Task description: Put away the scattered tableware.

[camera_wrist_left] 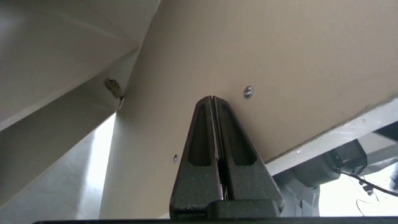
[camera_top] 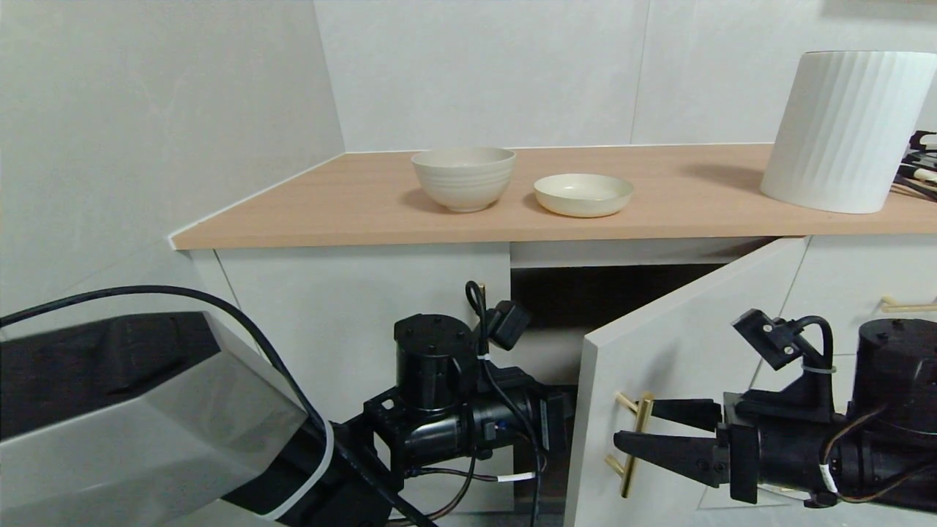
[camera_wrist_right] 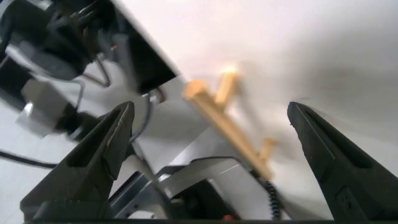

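Under the wooden counter [camera_top: 351, 212] the cabinet door [camera_top: 681, 329] stands ajar. On the counter, a ribbed white container [camera_top: 842, 132] sits at the right end. Nearer the left corner is a cream bowl [camera_top: 463, 178], with a shallow dish [camera_top: 583, 195] just beside it, apart. My right claw [camera_top: 635, 422] is spread wide and empty, fingers either side of the door's brass handle [camera_top: 629, 476]. My left claw [camera_wrist_left: 213, 99] is pinched fully together, empty, seemingly against the door's inner face.

Before me a ribbed cream bowl [camera_top: 463, 178] is standing upright on the counter [camera_top: 329, 212]. A shallow cream dish [camera_top: 583, 195] is sitting just beside it.
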You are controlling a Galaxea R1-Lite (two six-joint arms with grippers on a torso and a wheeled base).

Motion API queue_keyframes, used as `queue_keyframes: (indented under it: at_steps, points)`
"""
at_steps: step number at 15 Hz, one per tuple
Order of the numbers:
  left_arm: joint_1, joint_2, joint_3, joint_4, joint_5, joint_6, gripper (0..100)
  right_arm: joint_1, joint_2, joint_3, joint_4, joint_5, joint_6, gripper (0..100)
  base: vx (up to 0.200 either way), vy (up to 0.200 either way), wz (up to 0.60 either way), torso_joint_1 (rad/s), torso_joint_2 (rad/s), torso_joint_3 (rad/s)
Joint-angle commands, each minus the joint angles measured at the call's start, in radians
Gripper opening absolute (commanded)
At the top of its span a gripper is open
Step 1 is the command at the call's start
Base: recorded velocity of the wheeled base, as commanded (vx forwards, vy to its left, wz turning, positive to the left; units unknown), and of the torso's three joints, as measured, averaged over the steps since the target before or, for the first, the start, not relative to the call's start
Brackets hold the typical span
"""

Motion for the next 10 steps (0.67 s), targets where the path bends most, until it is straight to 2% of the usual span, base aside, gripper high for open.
queue_keyframes:
  at_steps: [1, 2, 4, 6, 7, 8, 9, 10]
  points:
    - [0.0, -0.001, 0.0, -0.008, -0.007, 0.0, 0, -0.036, -0.082, 0.034, 0.005, -0.007, -0.009, 100, 0.0, 0.0, 0.0, 0.0, 0.0, 0.0]
    - [0.001, 0.001, -0.002, -0.018, -0.007, 0.0, 0, -0.052, -0.146, 0.063, 0.034, -0.007, -0.015, 100, 0.0, 0.0, 0.0, 0.0, 0.0, 0.0]
    - [0.004, -0.003, 0.001, -0.033, -0.007, -0.002, 0, -0.067, -0.254, 0.066, 0.214, -0.016, -0.029, 100, 0.0, 0.0, 0.0, 0.0, 0.0, 0.0]
    - [0.004, -0.004, 0.017, -0.05, -0.009, -0.002, 0, -0.061, -0.281, 0.051, 0.303, -0.161, -0.073, 100, 0.0, 0.0, 0.0, 0.0, 0.0, 0.0]
    - [0.004, -0.003, 0.015, -0.05, -0.009, -0.002, 0, -0.033, -0.278, 0.049, 0.324, -0.317, -0.098, 100, 0.0, 0.0, 0.0, 0.0, 0.0, 0.0]
    - [0.006, -0.001, 0.011, -0.05, -0.009, -0.002, 0, -0.01, -0.315, 0.057, 0.359, -0.365, -0.095, 100, 0.0, 0.0, 0.0, 0.0, 0.0, 0.0]
    - [0.004, 0.001, 0.003, -0.045, -0.009, -0.002, 0, -0.007, -0.35, 0.061, 0.402, -0.355, -0.093, 100, 0.0, 0.0, 0.0, 0.0, 0.0, 0.0]
    - [0.004, 0.01, -0.017, -0.038, -0.009, -0.003, 0, 0.011, -0.407, 0.057, 0.487, -0.297, -0.093, 100, 0.0, 0.0, 0.0, 0.0, 0.0, 0.0]
